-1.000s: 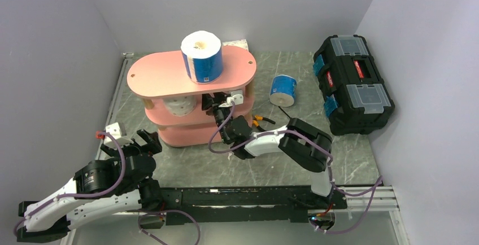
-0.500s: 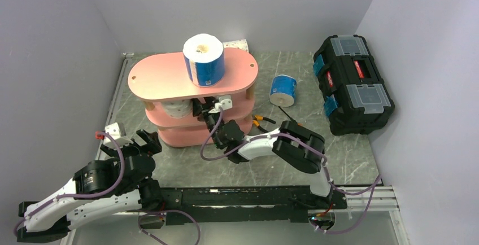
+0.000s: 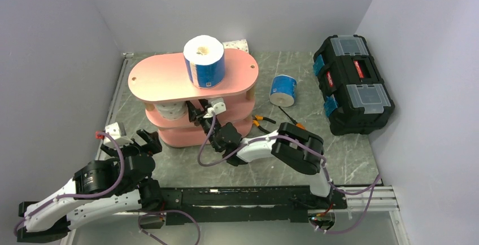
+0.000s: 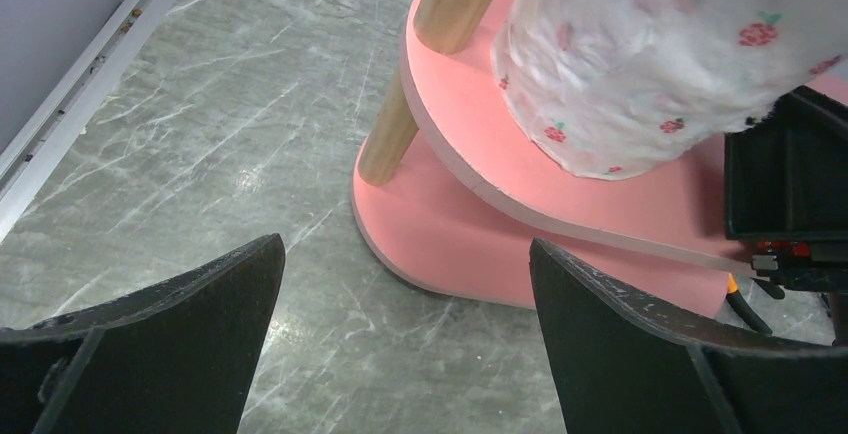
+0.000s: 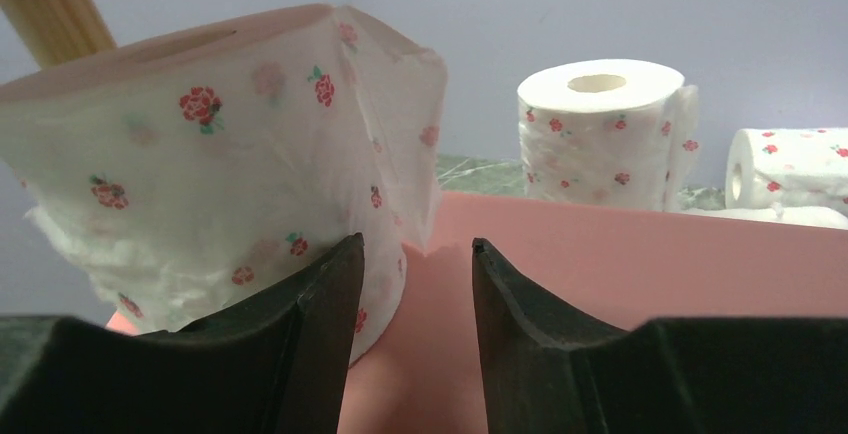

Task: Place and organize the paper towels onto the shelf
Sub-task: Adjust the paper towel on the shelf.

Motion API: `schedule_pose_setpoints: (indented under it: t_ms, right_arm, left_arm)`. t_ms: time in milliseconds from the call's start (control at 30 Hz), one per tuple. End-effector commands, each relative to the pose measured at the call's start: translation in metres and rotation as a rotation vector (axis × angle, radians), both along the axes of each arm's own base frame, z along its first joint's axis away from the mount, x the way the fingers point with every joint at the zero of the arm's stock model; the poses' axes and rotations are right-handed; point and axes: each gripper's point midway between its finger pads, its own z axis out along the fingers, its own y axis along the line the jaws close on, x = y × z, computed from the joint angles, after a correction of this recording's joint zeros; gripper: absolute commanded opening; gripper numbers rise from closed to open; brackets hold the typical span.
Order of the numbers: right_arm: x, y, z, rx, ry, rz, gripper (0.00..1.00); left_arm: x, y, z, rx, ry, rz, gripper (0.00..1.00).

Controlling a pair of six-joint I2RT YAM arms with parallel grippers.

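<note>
The pink shelf stands near the back edge of the table. A blue roll stands on its top board. A rose roll, soft and white with little red flowers, stands on the middle board near the left end. The right gripper is half open just beside it and holds nothing. The left gripper is wide open and holds nothing, high over the table by the shelf's left end. A second blue roll sits on the table to the right of the shelf.

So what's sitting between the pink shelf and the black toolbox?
A blue-wrapped paper towel roll sits on the table between the shelf and the toolbox, touching neither; the top view shows it. Small orange-handled tools lie by the shelf's foot.
</note>
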Motion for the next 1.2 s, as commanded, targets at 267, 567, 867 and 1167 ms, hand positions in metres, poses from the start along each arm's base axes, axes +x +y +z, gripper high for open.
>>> schedule_pose_setpoints:
  t_ms: [267, 567, 867, 1167]
  right_arm:
    - [-0.025, 0.031, -0.017, -0.115, -0.030, 0.097, 0.48]
    - [-0.025, 0.017, -0.007, -0.101, -0.034, 0.057, 0.51]
    - [-0.031, -0.035, 0.026, -0.060, -0.039, -0.026, 0.54]
    - [-0.075, -0.082, 0.021, -0.243, -0.033, 0.104, 0.61]
  left_arm:
    - [0.000, -0.001, 0.001, -0.018, -0.005, -0.005, 0.99]
    - [0.000, -0.001, 0.001, -0.018, -0.006, -0.005, 0.99]
    - [0.000, -0.002, 0.001, -0.017, -0.003, -0.012, 0.99]
    - [0.001, -0.016, 0.001, 0.003, 0.004, -0.077, 0.99]
